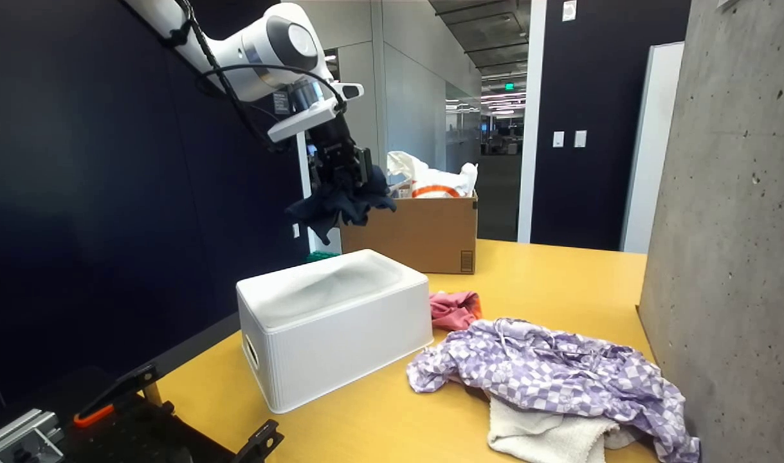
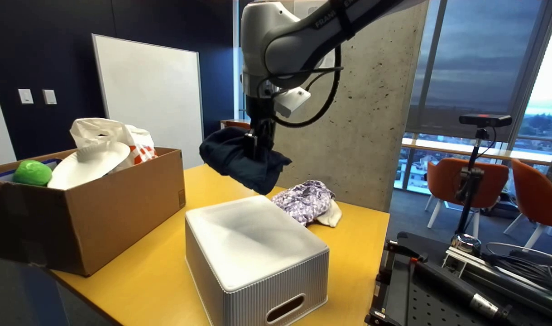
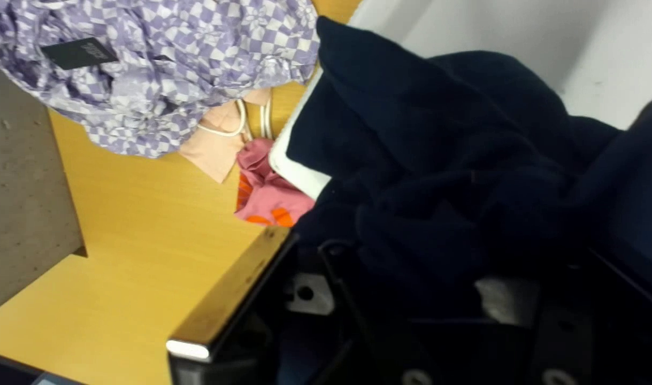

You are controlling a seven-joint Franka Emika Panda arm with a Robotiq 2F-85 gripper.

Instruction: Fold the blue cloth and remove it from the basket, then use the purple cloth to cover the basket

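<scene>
Exterior view: the gripper point(image 1: 341, 170) clamps the bunched blue cloth point(image 1: 342, 203) between its jaws, held higher than the basket point(image 1: 353, 344) and apart, presumably for clearance. The purple cloth point(image 1: 552, 366) lies right of the basket, likely in reach for covering.

In an exterior view, the arm point(image 2: 298, 52) bears the letters point(image 2: 325, 19) "FRAN"; wrist view, dark tag point(image 3: 79, 53) on purple cloth point(image 3: 149, 80), print illegible.
</scene>
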